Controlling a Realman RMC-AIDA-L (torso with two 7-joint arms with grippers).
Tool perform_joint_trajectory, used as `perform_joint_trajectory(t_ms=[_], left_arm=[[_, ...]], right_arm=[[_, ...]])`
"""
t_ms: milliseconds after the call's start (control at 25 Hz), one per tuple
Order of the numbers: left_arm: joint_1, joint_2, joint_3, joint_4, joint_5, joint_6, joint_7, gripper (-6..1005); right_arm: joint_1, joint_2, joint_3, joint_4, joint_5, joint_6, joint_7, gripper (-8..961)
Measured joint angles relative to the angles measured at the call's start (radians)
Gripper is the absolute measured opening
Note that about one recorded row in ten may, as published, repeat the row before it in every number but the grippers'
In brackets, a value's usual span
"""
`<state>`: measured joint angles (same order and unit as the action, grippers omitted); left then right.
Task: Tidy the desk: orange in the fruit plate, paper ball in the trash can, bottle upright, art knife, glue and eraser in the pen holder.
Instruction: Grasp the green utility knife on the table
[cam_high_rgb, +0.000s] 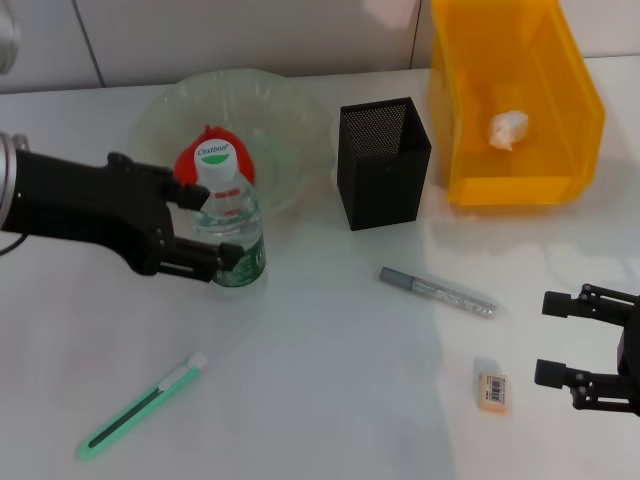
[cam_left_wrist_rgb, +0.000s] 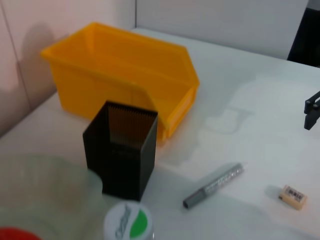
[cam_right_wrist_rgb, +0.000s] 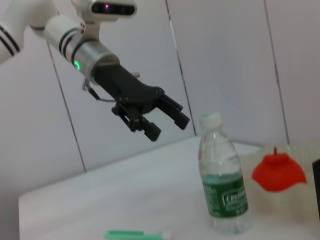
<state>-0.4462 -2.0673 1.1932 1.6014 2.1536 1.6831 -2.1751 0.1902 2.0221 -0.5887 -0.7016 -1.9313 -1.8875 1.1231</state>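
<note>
The clear bottle (cam_high_rgb: 230, 222) with a green label stands upright in front of the glass fruit plate (cam_high_rgb: 290, 120), which holds the orange (cam_high_rgb: 192, 160). My left gripper (cam_high_rgb: 218, 225) is open; in the right wrist view it (cam_right_wrist_rgb: 170, 127) hangs beside the bottle (cam_right_wrist_rgb: 222, 185) without touching it. A paper ball (cam_high_rgb: 508, 128) lies in the yellow bin (cam_high_rgb: 520, 185). The grey glue stick (cam_high_rgb: 437, 291), the eraser (cam_high_rgb: 493, 389) and the green art knife (cam_high_rgb: 140, 405) lie on the desk. The black mesh pen holder (cam_high_rgb: 385, 165) shows nothing inside. My right gripper (cam_high_rgb: 575, 340) is open near the eraser.
The white desk ends at a tiled wall behind the plate and bin. In the left wrist view the pen holder (cam_left_wrist_rgb: 122, 150) stands just in front of the yellow bin (cam_left_wrist_rgb: 125, 75), with the glue stick (cam_left_wrist_rgb: 212, 186) and eraser (cam_left_wrist_rgb: 292, 196) off to the right.
</note>
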Motion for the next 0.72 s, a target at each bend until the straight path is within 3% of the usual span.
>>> perform_joint_trajectory(t_ms=[280,720], left_arm=[[0.037,-0.003,0.086,-0.011,0.109,-0.014,-0.108,771],[0.061,-0.004,0.272,0.044,0.265,-0.017,-0.333,770]], right_arm=[[0.010,0.004,0.002,-0.098,-0.026,0.005,0.023,797],[0.021,0.006,0.001,-0.097,-0.026,0.008,0.017,797]])
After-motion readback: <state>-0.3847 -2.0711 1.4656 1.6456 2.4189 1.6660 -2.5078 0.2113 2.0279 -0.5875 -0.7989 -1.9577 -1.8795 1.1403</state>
